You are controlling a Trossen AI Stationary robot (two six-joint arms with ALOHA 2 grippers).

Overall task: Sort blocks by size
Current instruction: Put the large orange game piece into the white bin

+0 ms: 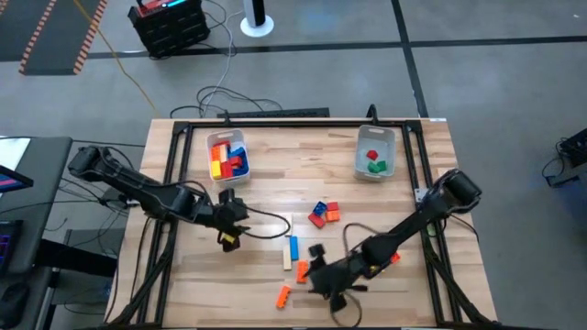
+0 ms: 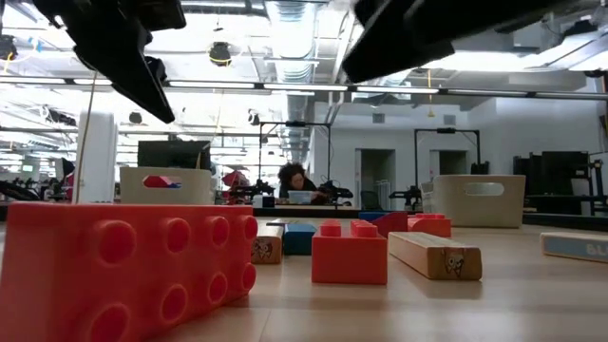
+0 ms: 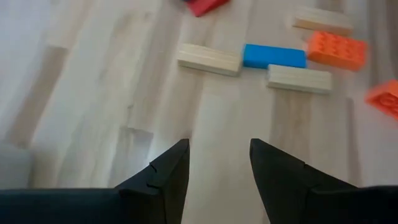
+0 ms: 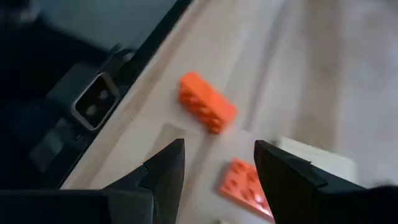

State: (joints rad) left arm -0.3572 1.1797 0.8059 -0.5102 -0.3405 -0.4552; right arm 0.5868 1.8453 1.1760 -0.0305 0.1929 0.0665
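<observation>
The right gripper [image 1: 316, 275] hung low over the near middle of the table [image 1: 394, 192], its fingers [image 4: 165, 171] spread apart with nothing between them. Just beyond the fingertips in the right wrist view lay a long orange brick [image 4: 207, 102] and a second, flatter orange brick [image 4: 247, 186], partly covered by one finger; a pale piece next to it ran out of the frame and could not be identified. From above, the long orange brick [image 1: 283, 295] sat at the near edge, left of the gripper, while the arm hid much of what lay beneath it.

The left gripper [image 1: 231, 229] hovered over bare wood left of centre, also released and empty. Past its fingers [image 3: 168, 180] the left wrist view showed a blue bar [image 3: 274, 56] flanked by two tan bars [image 3: 209, 59], an orange block [image 3: 336, 50], and a red piece cut off by the frame edge. In the high view the blue bar [image 1: 293, 247] lay near the table's middle, with a small cluster of red, blue and orange bricks [image 1: 323, 213] a little farther back.

The far left bin [image 1: 228, 156] held red, yellow and blue bricks; the far right bin [image 1: 374, 152] held red and green ones. In the low view, a big red brick [image 2: 123, 271] filled the near left and blocked that side of the table.
</observation>
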